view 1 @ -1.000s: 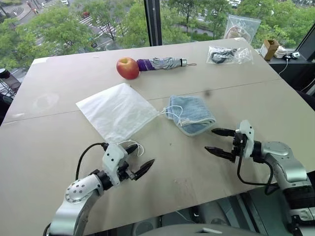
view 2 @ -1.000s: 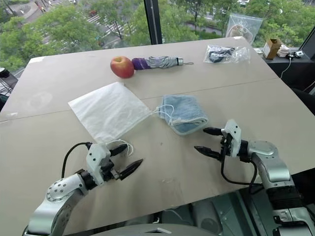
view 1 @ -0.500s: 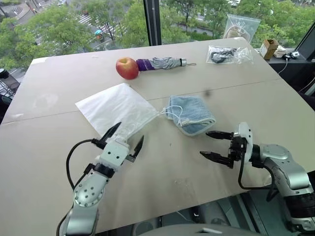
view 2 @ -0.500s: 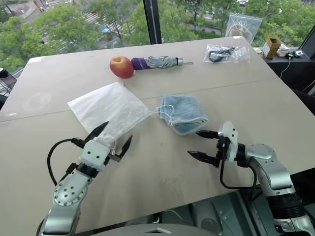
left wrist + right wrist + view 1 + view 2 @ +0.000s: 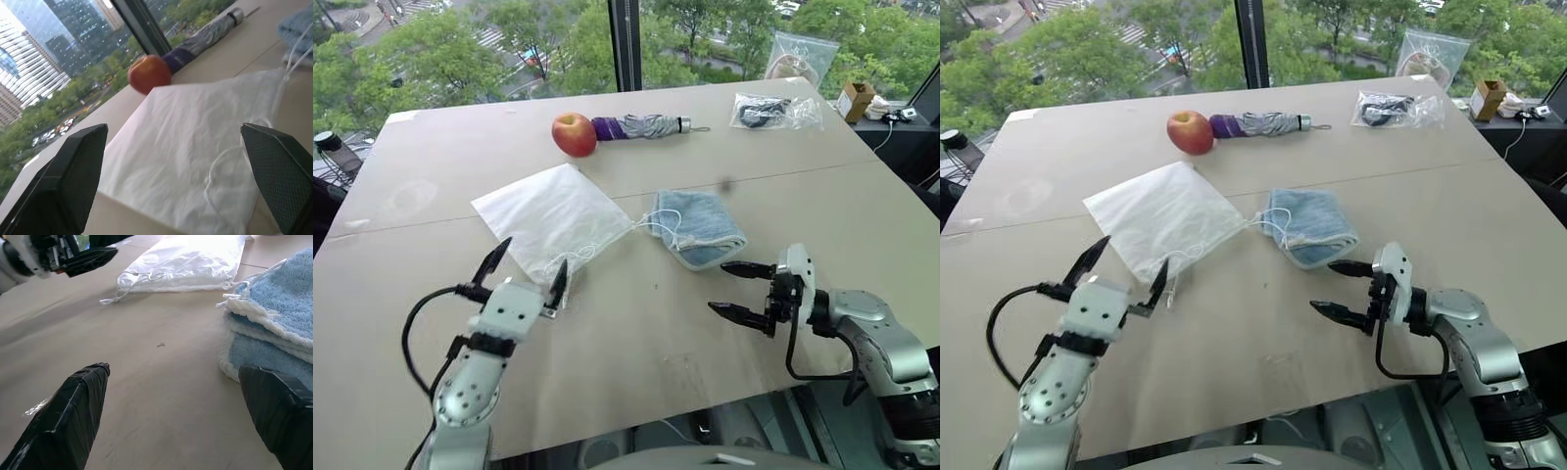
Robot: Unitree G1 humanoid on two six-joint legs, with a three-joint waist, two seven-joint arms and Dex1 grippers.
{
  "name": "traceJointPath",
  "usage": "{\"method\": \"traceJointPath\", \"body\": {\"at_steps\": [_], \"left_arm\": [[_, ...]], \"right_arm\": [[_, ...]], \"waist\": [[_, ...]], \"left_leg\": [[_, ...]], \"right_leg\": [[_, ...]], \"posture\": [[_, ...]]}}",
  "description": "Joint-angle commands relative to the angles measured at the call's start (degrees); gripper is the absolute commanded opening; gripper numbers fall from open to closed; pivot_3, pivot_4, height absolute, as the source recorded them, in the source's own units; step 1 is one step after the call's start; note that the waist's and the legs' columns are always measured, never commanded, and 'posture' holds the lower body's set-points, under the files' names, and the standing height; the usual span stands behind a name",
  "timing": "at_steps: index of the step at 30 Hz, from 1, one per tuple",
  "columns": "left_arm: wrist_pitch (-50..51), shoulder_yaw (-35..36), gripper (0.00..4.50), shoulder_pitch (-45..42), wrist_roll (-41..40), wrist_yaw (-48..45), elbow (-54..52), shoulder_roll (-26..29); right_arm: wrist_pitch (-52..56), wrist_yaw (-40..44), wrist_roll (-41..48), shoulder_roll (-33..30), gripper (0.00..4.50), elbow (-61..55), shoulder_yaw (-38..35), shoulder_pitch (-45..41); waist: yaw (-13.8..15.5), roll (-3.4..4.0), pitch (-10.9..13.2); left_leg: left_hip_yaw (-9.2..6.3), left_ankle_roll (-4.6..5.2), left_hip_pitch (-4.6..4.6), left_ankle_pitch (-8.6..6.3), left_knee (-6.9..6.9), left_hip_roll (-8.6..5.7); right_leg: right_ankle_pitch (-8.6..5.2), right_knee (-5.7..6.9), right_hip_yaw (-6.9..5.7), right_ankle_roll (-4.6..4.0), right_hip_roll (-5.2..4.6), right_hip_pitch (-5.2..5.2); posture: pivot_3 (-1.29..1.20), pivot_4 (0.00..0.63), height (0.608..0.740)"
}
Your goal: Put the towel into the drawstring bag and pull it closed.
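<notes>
Table (image 5: pixel 636 343) carried everything; bag as landmark. Bag (image 5: pixel 553 217) lay flat and empty, diamond-wise, mouth along its near-right edge, cords (image 5: pixel 570 260) at its near and right corners, long axis running from the near corner away toward the apple (image 5: pixel 574 135). Towel (image 5: pixel 700 227) sat folded just right of the bag, one cord draped over its near-left edge, not in the bag yet. Umbrella (image 5: pixel 641 126) and zip bags (image 5: pixel 775 111) well beyond the bag, not relevant.

Left gripper (image 5: pixel 525 277) hovered at the bag's near corner, fingers spread wide, holding nothing; contact with the fabric not clear. Right gripper (image 5: pixel 736 291) was right of the bag, just near-side of the towel, pointing left, fingers wide open, empty, off the towel.

Judgement: right arm nearer the towel, left nearer the bag mouth. Opening the mouth likely comes first.
</notes>
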Motion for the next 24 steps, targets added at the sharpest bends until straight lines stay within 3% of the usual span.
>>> {"method": "traceJointPath", "body": {"at_steps": [1, 7, 24], "left_arm": [[1.4, -5.5, 4.46, -5.3, 0.1, -4.4, 5.8, 2.1], [3.7, -7.8, 4.46, -12.5, 2.8, -3.7, 11.4, 3.6], [4.8, -8.9, 4.46, -14.3, 17.7, 7.4, 11.5, 5.0]], "right_arm": [[-0.6, -0.7, 0.3, 0.4, 4.50, -1.7, 0.1, -0.5], [-0.8, -1.5, 0.5, -0.1, 4.50, -2.3, -0.6, 0.3], [-1.3, -2.3, 0.7, -0.5, 4.50, -2.4, -0.9, 1.4]], "waist": [[0.1, -0.01, 0.0], [0.1, -0.01, 0.0], [0.2, -0.01, 0.0]], "left_leg": [[0.00, 0.00, -0.01, 0.00, 0.00, 0.00], [-0.06, 0.00, -0.09, 0.00, -0.05, 0.01], [-0.05, 0.00, -0.03, 0.00, -0.03, 0.02]], "right_leg": [[0.00, 0.00, -0.01, 0.00, 0.01, 0.00], [0.09, -0.03, -0.05, -0.12, 0.03, -0.03], [0.02, 0.04, -0.04, -0.02, 0.00, 0.00]], "posture": [[0.00, 0.150, 0.740], [0.00, 0.150, 0.740], [0.00, 0.150, 0.740]]}}
